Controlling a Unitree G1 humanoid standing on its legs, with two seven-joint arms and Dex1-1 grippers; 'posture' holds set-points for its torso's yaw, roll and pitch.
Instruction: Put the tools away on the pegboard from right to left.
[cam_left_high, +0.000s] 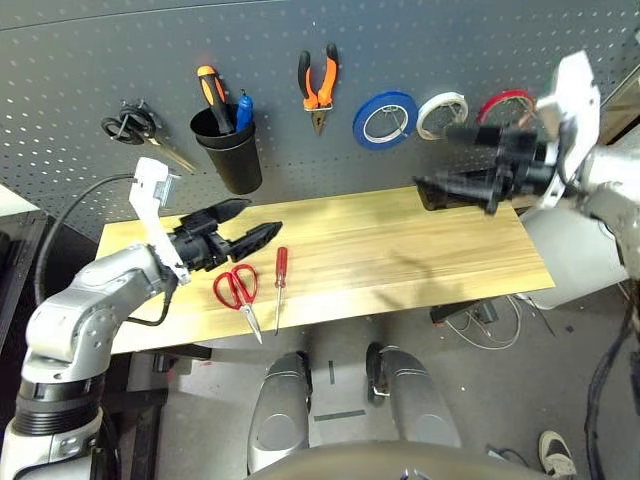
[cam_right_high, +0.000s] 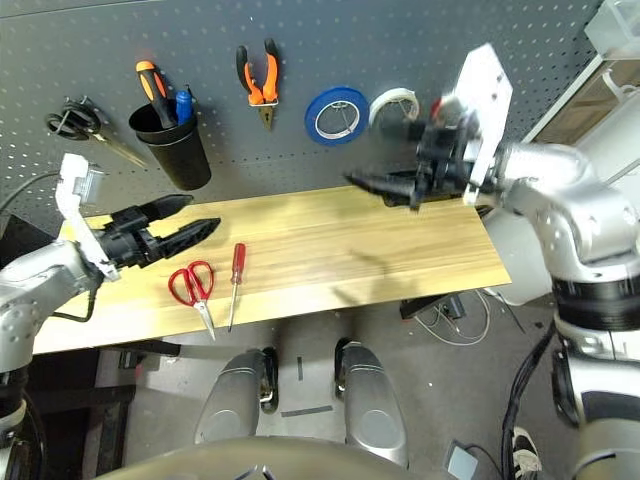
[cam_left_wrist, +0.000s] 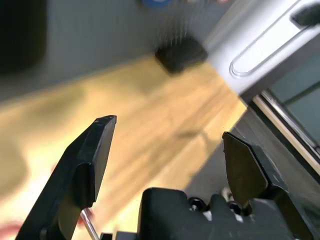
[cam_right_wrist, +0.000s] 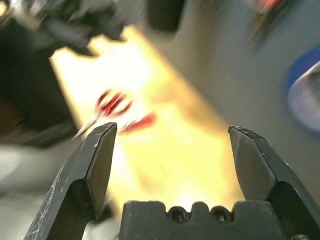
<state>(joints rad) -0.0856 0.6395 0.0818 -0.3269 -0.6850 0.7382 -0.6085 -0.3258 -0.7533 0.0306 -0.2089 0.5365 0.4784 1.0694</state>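
Observation:
On the dark grey pegboard (cam_left_high: 80, 60) the orange-and-black pliers (cam_left_high: 318, 85) hang from a hook. The thin red tape ring (cam_left_high: 505, 103) hangs at the far right, partly behind my right wrist. Red-handled scissors (cam_left_high: 237, 289) and the slim red-handled screwdriver (cam_left_high: 281, 272) lie side by side on the wooden table (cam_left_high: 400, 250), near its front left. My left gripper (cam_left_high: 264, 216) hovers open high above and behind them, holding nothing. My right gripper (cam_left_high: 435, 158) is open and empty in the air in front of the tape rolls, pointing left.
A blue tape roll (cam_left_high: 384, 118) and a white one (cam_left_high: 441, 114) hang beside the red ring. Black-handled scissors (cam_left_high: 130, 125) and a black cup (cam_left_high: 228, 150) holding an orange-handled tool are at the board's left. A white cabinet (cam_left_high: 570, 250) stands right of the table.

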